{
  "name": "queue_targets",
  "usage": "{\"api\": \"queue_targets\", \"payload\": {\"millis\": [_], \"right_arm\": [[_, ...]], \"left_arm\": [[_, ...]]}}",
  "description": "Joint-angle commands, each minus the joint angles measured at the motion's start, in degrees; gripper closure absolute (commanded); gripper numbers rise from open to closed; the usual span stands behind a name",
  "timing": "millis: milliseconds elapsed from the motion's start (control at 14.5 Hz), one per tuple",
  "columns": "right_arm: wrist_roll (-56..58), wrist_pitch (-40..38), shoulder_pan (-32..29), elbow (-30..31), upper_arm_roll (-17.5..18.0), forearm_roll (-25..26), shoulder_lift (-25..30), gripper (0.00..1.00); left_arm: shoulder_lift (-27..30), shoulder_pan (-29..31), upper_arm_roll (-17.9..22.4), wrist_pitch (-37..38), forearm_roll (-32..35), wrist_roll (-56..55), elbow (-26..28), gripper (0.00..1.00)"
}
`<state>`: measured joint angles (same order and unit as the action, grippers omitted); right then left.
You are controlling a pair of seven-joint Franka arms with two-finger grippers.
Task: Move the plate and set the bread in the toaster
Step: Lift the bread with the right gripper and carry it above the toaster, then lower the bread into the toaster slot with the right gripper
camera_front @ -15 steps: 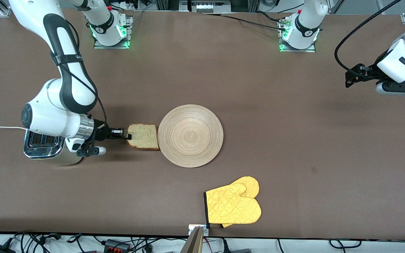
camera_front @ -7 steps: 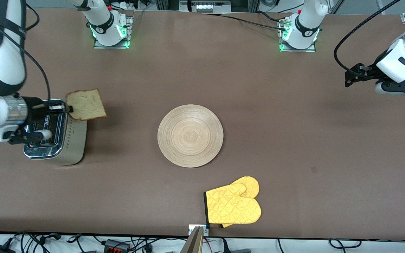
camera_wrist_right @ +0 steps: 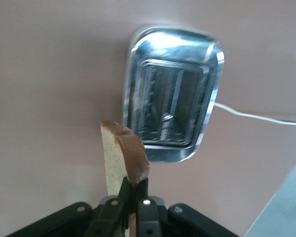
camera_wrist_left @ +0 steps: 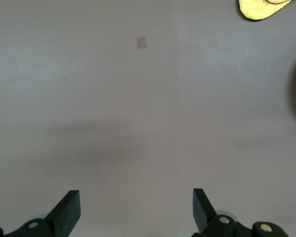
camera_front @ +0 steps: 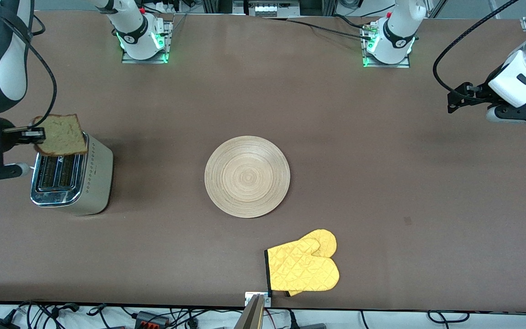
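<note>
The right gripper (camera_front: pixel 39 134) is clamped tight on one edge of the bread (camera_front: pixel 60 141), holding the slice in the air over the toaster (camera_front: pixel 72 178) at the right arm's end of the table. From the front the slice covers the farther ends of the slots; in the right wrist view only its thin edge (camera_wrist_right: pixel 122 158) shows, above the chrome top (camera_wrist_right: pixel 173 106). The toaster's white cord (camera_wrist_right: pixel 256 116) runs out of sight. The plate (camera_front: pixel 247 176) sits mid-table, with yellow oven mitts (camera_front: pixel 303 265) nearer the camera. The left gripper (camera_wrist_left: pixel 136 212) waits over bare table (camera_front: pixel 381 151) at its own end, fingers (camera_wrist_left: pixel 68 210) spread wide and empty (the front view shows it near the right edge).
</note>
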<state>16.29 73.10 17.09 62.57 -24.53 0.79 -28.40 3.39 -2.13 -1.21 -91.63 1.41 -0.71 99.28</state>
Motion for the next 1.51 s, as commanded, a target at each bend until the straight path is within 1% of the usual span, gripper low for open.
{"api": "queue_targets", "payload": {"millis": [0, 69, 206, 344, 550, 756, 1238, 1444], "right_arm": [[5.74, 2.29, -2.76, -2.81, 0.18, 5.67, -2.79, 1.00], [6.90, 3.44, -2.76, -2.81, 0.70, 8.75, -3.32, 1.00], [6.30, 4.06, -2.41, -2.81, 0.71, 10.10, -5.42, 1.00], [4.46, 4.50, -2.41, -2.81, 0.62, 10.10, -7.45, 1.00], [2.17, 4.76, -0.84, -2.81, 0.62, 10.10, -7.54, 1.00], [0.24, 5.38, -0.65, -2.81, 0.71, 10.02, -8.51, 1.00], [-0.12, 6.70, 0.05, -2.90, 0.80, 9.49, -8.42, 1.00], [-0.21, 6.96, -0.21, -2.90, 2.02, 9.49, -8.42, 1.00]], "left_arm": [[-0.40, -0.24, -0.11, 1.19, 0.44, -0.61, -1.37, 0.00], [-0.40, -0.24, -0.11, 1.19, 0.44, -0.61, -1.37, 0.00], [-0.40, -0.24, -0.11, 1.19, 0.44, -0.52, -1.37, 0.00], [-0.40, -0.24, -0.11, 1.19, 0.44, -0.52, -1.37, 0.00], [-0.40, -0.24, -0.11, 1.19, 0.44, -0.61, -1.37, 0.00], [-0.40, -0.24, -0.11, 1.19, 0.44, -0.52, -1.37, 0.00], [-0.40, -0.24, -0.11, 1.19, 0.44, -0.52, -1.37, 0.00], [-0.40, -0.24, -0.11, 1.19, 0.44, -0.61, -1.37, 0.00]]}}
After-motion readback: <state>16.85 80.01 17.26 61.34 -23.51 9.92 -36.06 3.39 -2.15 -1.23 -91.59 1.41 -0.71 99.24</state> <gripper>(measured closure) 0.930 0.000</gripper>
